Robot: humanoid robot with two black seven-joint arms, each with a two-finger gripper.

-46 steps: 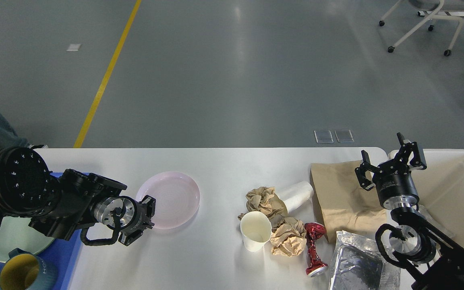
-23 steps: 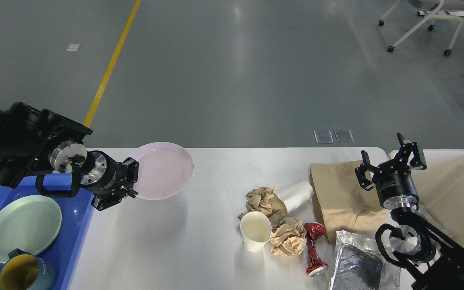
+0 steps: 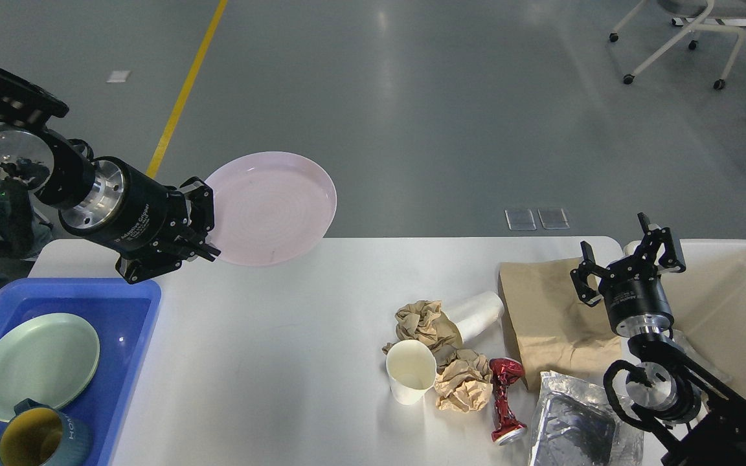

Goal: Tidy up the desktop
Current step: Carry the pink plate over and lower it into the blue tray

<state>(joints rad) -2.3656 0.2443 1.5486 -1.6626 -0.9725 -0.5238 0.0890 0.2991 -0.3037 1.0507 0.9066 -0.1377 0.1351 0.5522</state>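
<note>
— What's in front of you?
— Your desktop [image 3: 295,362] fills the lower view, paper rubbish at its right.

— And your grippers?
— Your left gripper [image 3: 201,223] pinches a pink plate [image 3: 272,207] by its rim, lifted above the desktop. Your right gripper [image 3: 629,262] hangs spread wide, holding nothing.

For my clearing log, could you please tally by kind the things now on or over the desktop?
Plates: 2, pink plate in the left pincer, green plate
Cups: 3
Crumpled paper: 2
Crushed can: 1
Paper bag: 1
Foil pouch: 1
Pink utensil: 1
Total: 11
</note>
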